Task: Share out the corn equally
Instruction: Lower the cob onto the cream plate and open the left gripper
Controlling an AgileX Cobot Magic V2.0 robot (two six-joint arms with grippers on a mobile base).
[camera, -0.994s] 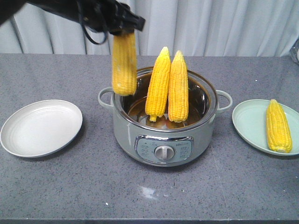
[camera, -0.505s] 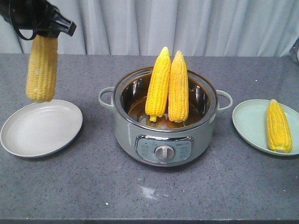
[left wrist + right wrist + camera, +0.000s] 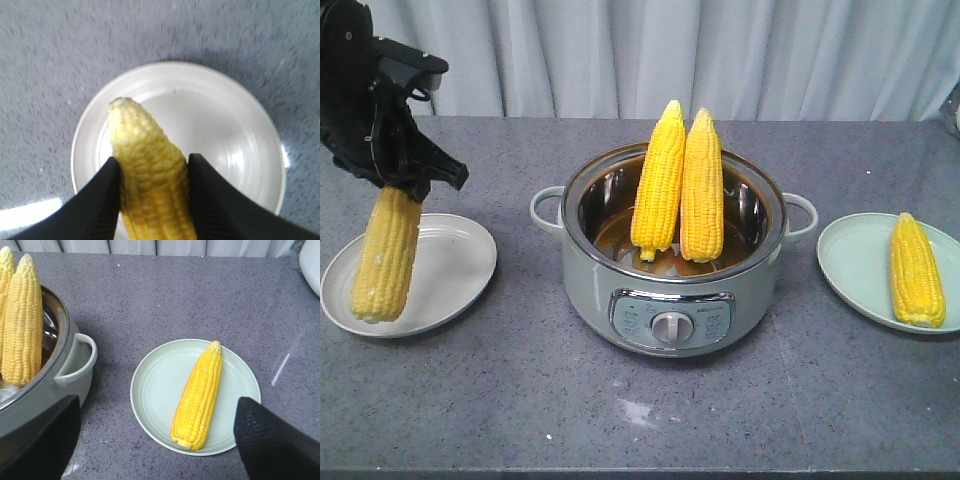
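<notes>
One cob (image 3: 385,255) of the corn is clamped near its upper end by the left gripper (image 3: 408,185) and is hung, slightly tilted, over the white plate (image 3: 450,262) at the left of the table (image 3: 620,420). Its lower end is seen low over the plate's near-left part; whether contact is made cannot be told. In the left wrist view it is pinched between both black fingers, with the plate directly beneath.

Two more cobs (image 3: 658,180) are stood upright, side by side and touching, in the cooker pot (image 3: 670,305) at the centre. A fourth cob (image 3: 916,270) is laid flat on the green plate (image 3: 855,262) at the right. Above that plate the right gripper (image 3: 156,437) is held with its fingers spread wide and nothing between them.

The step in hand is judged to be the placing of the held cob on the white plate. A lowering is called for, with the cob laid flat inside the rim before the grip is released, so that it is not rolled off.
</notes>
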